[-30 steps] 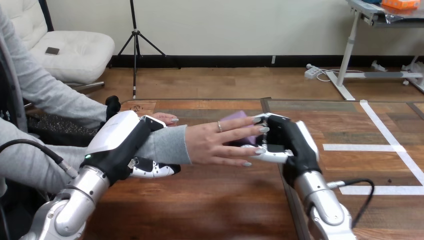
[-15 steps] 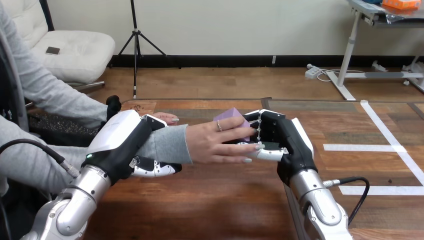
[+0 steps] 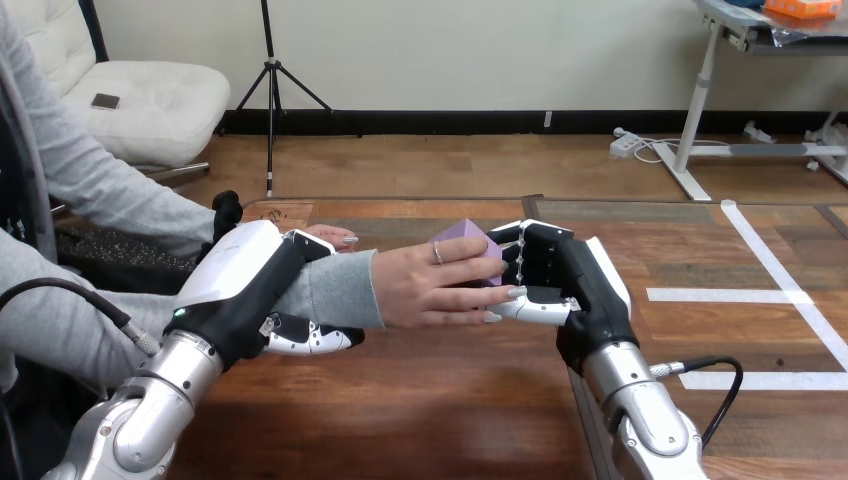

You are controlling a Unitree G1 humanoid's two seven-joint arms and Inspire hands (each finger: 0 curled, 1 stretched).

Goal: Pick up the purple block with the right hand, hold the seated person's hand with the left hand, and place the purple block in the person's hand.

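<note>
Right hand [image 3: 575,285] of mine is curled on the purple block [image 3: 462,238], fingers [image 3: 518,252] against its side and thumb lower down. The block sits just off my fingertips, on the side toward my other hand. The person's hand [image 3: 425,285] lies over the block from that same side, its fingers bent round it and reaching my thumb. My left hand [image 3: 245,285] is wrapped round the person's wrist [image 3: 335,290] in its grey sleeve, fingers on the far side and thumb on the near side.

I judge this to be the handover itself: picking up and holding are done, placing nearly so. Next I should loosen my right fingers slowly, only once the person's grip bears the block. Then I should draw that hand away without dragging the block, with my left hand steady.
</note>
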